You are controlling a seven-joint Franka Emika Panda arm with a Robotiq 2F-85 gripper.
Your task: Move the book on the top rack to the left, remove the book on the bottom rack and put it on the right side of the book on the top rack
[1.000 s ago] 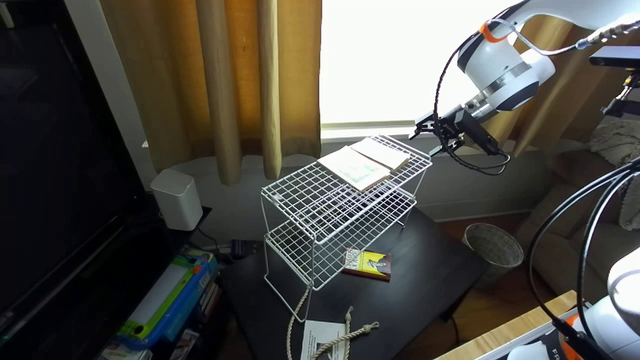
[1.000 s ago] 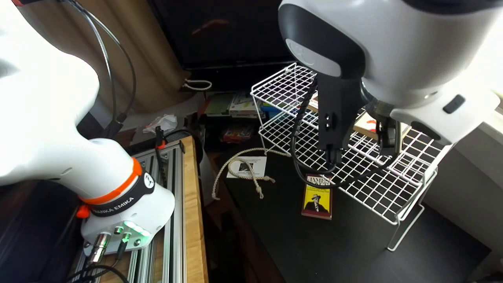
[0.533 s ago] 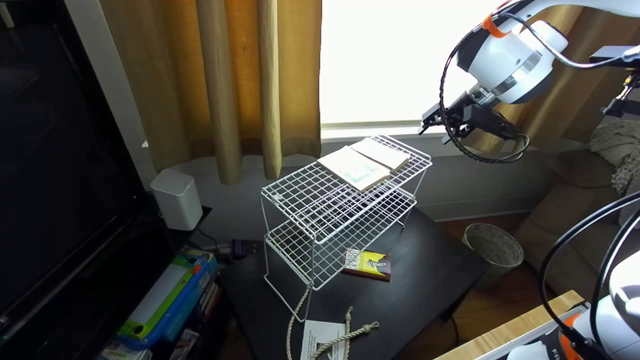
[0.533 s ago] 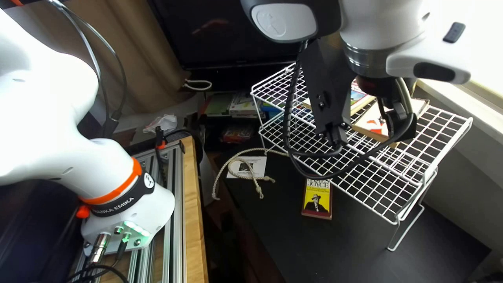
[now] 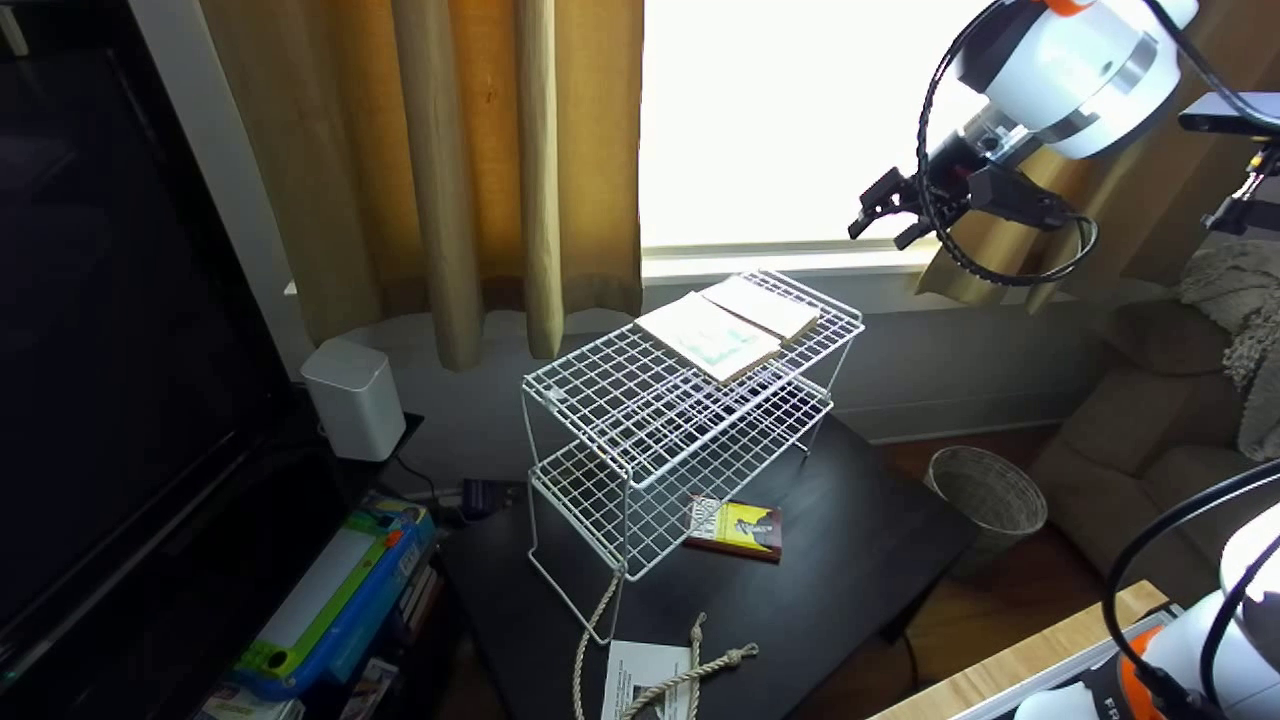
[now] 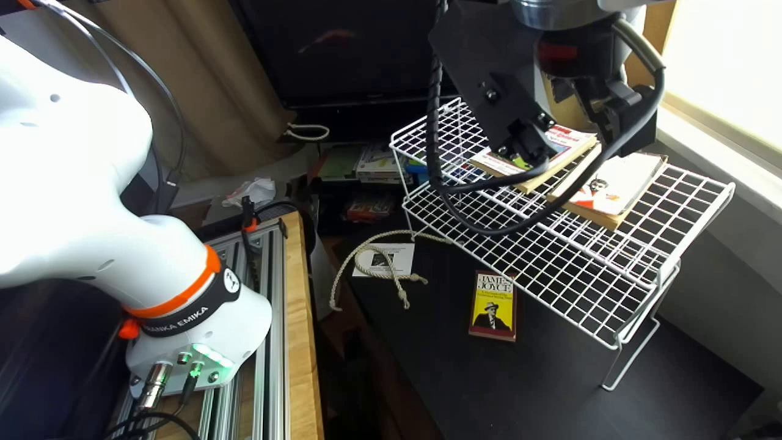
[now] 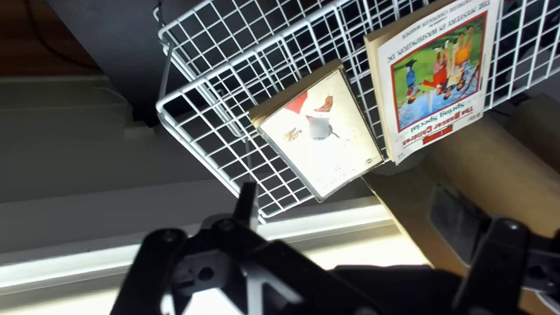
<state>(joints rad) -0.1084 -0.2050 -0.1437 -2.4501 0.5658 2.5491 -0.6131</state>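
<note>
My gripper [image 5: 880, 235] is open and holds nothing, up and to the side of the stand near the window. Its spread fingers also show in the wrist view [image 7: 350, 214]. Two pale books lie flat side by side on the top rack [image 5: 577, 427]. One is a white book with a coloured picture [image 5: 708, 335], also in the wrist view [image 7: 437, 78]. The other is a white book with a small red drawing [image 5: 765, 305], nearer the stand's window-side end [image 7: 341, 162]. No dark cover with white marks shows. No book shows on the bottom rack [image 6: 568, 299].
A yellow book [image 6: 493, 305] lies on the black table [image 5: 850, 540] beside the stand. A rope [image 5: 690, 680] and a white paper [image 6: 391, 260] lie near the stand's foot. The window sill [image 5: 740, 265] and curtain [image 5: 540, 180] are behind. A wicker basket [image 5: 985, 490] stands on the floor.
My gripper has moved up and away from the stand, staying open. In an exterior view the arm uncovers both books. The books and stand have not moved.
</note>
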